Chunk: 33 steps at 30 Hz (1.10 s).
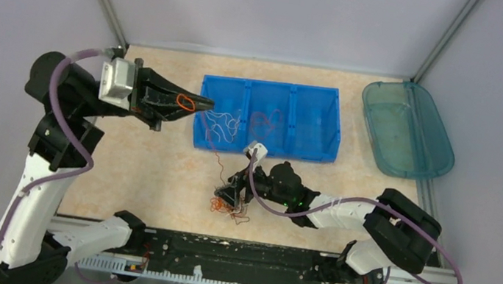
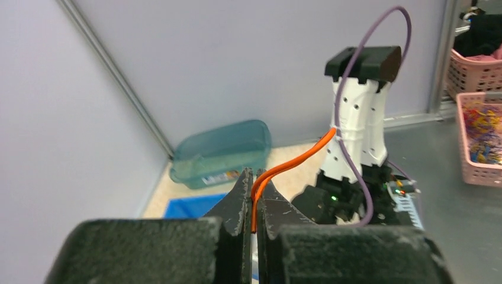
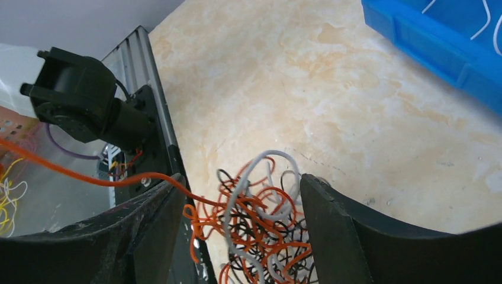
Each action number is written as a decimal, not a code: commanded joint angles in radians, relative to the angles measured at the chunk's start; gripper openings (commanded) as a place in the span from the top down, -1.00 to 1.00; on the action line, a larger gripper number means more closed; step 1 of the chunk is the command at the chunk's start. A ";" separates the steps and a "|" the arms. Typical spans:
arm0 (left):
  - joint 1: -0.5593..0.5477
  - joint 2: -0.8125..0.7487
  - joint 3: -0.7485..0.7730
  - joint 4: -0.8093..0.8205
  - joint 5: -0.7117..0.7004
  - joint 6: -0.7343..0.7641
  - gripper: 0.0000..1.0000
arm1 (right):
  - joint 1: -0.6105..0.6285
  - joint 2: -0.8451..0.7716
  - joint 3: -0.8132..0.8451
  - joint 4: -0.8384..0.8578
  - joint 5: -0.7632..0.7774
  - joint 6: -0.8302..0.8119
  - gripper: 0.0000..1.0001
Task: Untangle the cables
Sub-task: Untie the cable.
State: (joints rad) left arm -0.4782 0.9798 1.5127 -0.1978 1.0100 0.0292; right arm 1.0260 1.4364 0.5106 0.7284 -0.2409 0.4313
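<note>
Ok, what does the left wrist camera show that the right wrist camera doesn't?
Only the left wrist view: the left gripper shut on an orange cable, and the teal bin by the wall. Only the right wrist view: the tangled bundle of cables between the open fingers of the right gripper. Both: an orange strand stretched out, the blue tray and the beige table.

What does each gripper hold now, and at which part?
Left gripper pinches one orange cable near its end. Right gripper is open around the tangle, holding nothing.
</note>
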 commanded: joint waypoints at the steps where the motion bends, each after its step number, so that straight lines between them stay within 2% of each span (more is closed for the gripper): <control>1: -0.006 0.017 0.098 0.079 -0.057 0.029 0.99 | 0.009 0.004 -0.018 0.104 0.026 0.019 -0.43; 11: -0.006 0.095 0.289 0.162 -0.105 0.045 0.99 | 0.008 -0.002 -0.042 0.087 0.053 0.030 -0.43; 16: -0.005 0.127 0.366 0.175 -0.119 0.051 1.00 | 0.008 -0.074 -0.044 0.024 0.080 0.015 -0.49; 23: -0.005 0.076 0.230 0.141 -0.084 0.033 1.00 | 0.008 -0.312 0.070 -0.155 0.073 -0.095 -0.65; 26: -0.005 0.079 0.224 0.150 -0.082 0.027 1.00 | 0.008 -0.304 0.140 -0.167 0.000 -0.122 -0.65; 33: -0.005 0.114 0.299 0.144 -0.083 0.037 1.00 | 0.027 -0.148 0.206 -0.034 -0.089 -0.098 -0.61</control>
State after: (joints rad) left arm -0.4782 1.0866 1.7592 -0.0635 0.9176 0.0711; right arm 1.0332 1.2034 0.6765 0.6224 -0.2642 0.3420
